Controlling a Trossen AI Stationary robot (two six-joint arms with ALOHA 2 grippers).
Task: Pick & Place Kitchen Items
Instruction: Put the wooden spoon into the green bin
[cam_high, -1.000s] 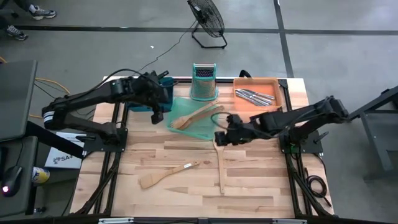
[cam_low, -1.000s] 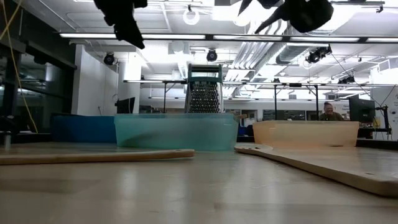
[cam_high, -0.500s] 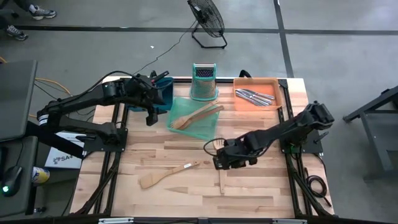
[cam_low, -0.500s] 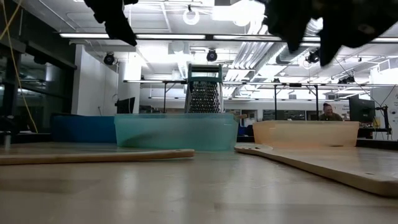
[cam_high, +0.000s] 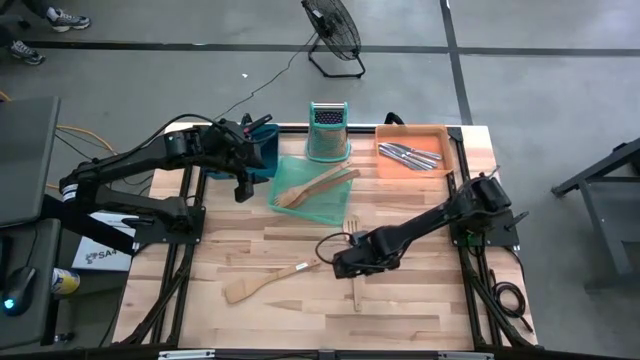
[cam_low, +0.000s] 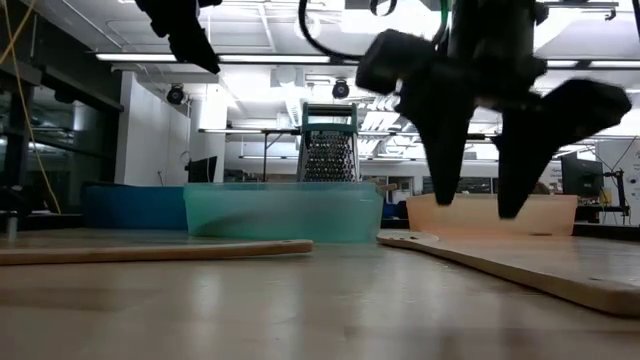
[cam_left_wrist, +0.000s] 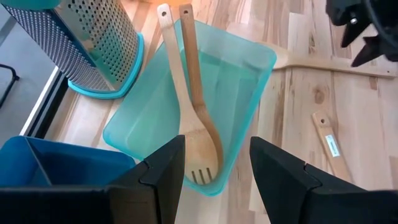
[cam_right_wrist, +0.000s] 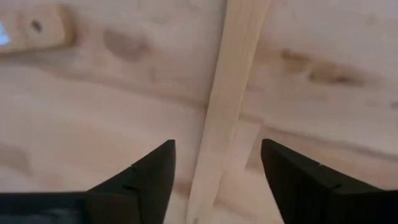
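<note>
A long pale wooden utensil (cam_high: 352, 250) with a slotted head lies flat on the table, handle toward the near edge. My right gripper (cam_high: 346, 265) points down over its handle (cam_right_wrist: 231, 93), open, one finger on each side, a little above the table in the low view (cam_low: 475, 205). A second wooden spatula (cam_high: 268, 281) lies flat to its left. My left gripper (cam_high: 243, 187) hangs open and empty high beside the green tray (cam_left_wrist: 245, 65), which holds two wooden utensils (cam_left_wrist: 193, 93).
An orange tray (cam_high: 440, 133) with metal cutlery (cam_high: 410, 154) stands at the far right. A metal box grater (cam_high: 327, 130) stands at the far edge, with a blue tray (cam_high: 264, 150) to its left. Bare tabletop lies along the near edge.
My right gripper has come down from beside the green tray toward the near edge and tipped until it points down. It now stands low over the handle of the long wooden utensil, which has not moved.
</note>
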